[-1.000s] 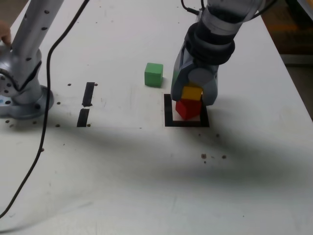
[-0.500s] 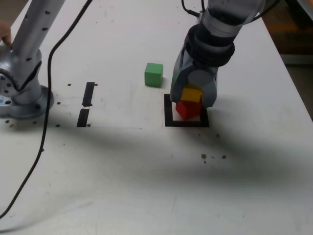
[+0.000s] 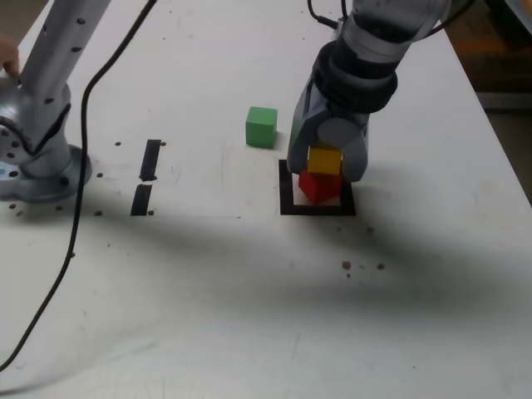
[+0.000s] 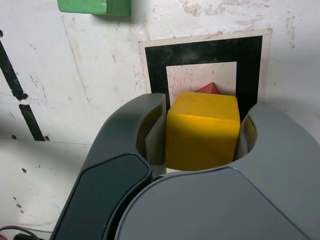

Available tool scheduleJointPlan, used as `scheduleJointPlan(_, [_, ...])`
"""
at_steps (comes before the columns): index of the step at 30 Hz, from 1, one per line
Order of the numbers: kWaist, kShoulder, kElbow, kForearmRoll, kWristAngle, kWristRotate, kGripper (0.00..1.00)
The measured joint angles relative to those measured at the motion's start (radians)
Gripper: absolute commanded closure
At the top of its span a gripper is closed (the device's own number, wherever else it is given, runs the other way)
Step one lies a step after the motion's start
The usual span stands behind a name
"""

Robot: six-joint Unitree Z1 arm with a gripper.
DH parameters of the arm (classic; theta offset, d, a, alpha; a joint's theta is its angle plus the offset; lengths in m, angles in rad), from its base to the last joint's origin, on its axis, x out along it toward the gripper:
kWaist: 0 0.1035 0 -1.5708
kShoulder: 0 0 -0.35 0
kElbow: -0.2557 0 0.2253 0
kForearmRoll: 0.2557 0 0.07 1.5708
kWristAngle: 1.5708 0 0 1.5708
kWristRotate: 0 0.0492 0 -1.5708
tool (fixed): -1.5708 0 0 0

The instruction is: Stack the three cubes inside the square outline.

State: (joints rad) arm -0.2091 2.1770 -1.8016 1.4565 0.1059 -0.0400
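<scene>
We see the gripper (image 4: 202,137) with its jaws around the yellow cube (image 3: 325,160), which sits on the red cube (image 3: 317,185) inside the square outline (image 3: 287,188), with the green cube (image 3: 261,127) just outside it, though we cannot tell whether it grips.

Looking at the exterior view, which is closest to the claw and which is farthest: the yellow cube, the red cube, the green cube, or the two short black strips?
1. Yellow cube: between the jaws of the claw.
2. Red cube: directly beneath the yellow one, inside the square outline.
3. Green cube: alone on the table, toward the exterior view's left.
4. Two short black strips: farthest, well to the exterior view's left.
</scene>
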Motion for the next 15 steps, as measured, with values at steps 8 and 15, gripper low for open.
scheduleJointPlan(8, [0.000, -0.002, -0.016, 0.000, -0.012, -0.011, 0.00])
scheduleJointPlan(15, [0.000, -0.048, -0.037, 0.039, -0.007, -0.010, 0.00])
